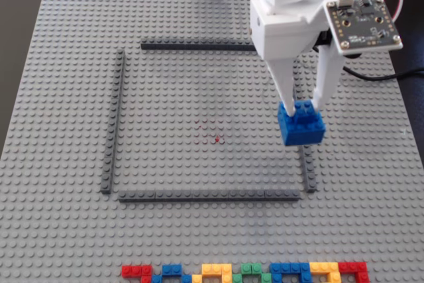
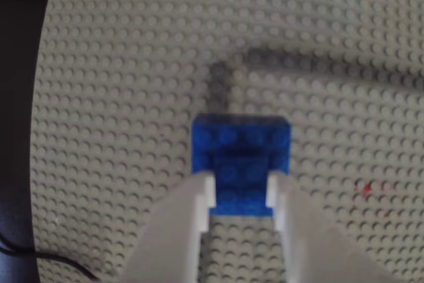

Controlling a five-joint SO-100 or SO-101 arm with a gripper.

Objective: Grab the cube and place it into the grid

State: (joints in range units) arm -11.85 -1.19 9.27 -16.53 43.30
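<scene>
1. In the fixed view, we saw the gripper (image 1: pixel 304 105) clenched on the cube (image 1: pixel 302 124), its white fingers (image 1: pixel 283 84) pinching the raised top brick.
2. The cube sat over the right strip of the grid (image 1: pixel 112 130); whether it rested on it or hung just above, we could not tell.
3. The arm hid the grid's upper right corner.
4. The coloured brick row (image 1: pixel 245 272) was cut off at the bottom edge.
5. In the wrist view, the red dots (image 2: pixel 363 190) were blurred and the cube (image 2: pixel 240 154) covered part of the strip.
</scene>
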